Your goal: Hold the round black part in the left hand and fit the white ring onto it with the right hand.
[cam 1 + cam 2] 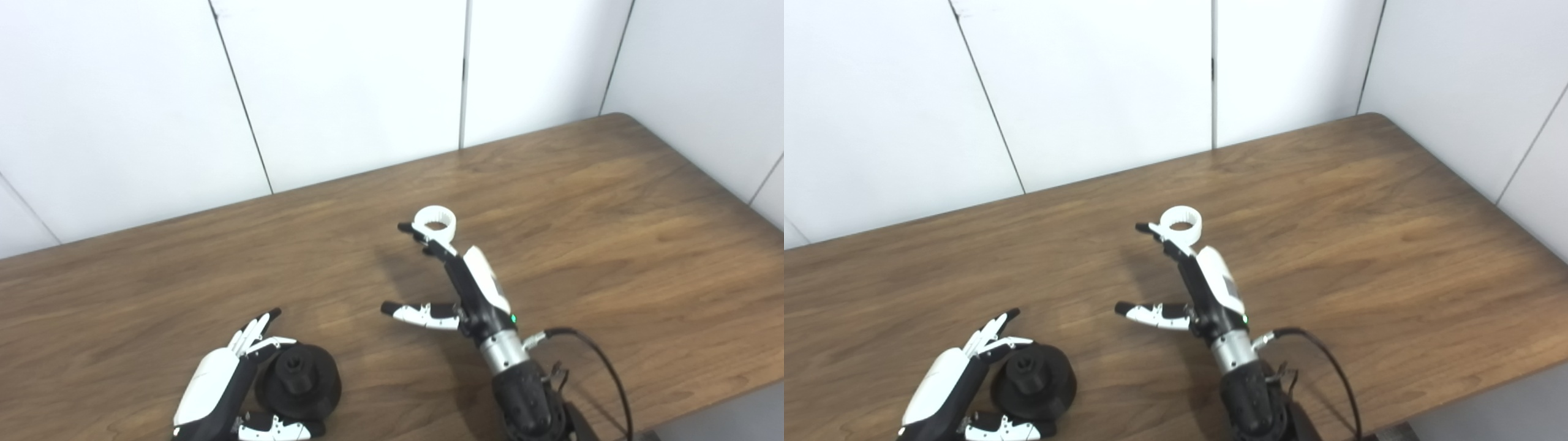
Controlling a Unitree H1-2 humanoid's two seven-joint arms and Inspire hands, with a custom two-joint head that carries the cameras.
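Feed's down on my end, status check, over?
Left robot hand closed around round black part, not lifted. Right robot hand open, fingertips at white ring, ring on table. Nothing between them.

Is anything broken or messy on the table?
No. The round black part sits flat in the left hand, and the white ring rests on the wooden table at the right hand's fingertips.

The brown wood-grain worktop [612,202] carries a round black part [299,380] near its front edge and a white ring [436,222] lying near the middle, well apart.
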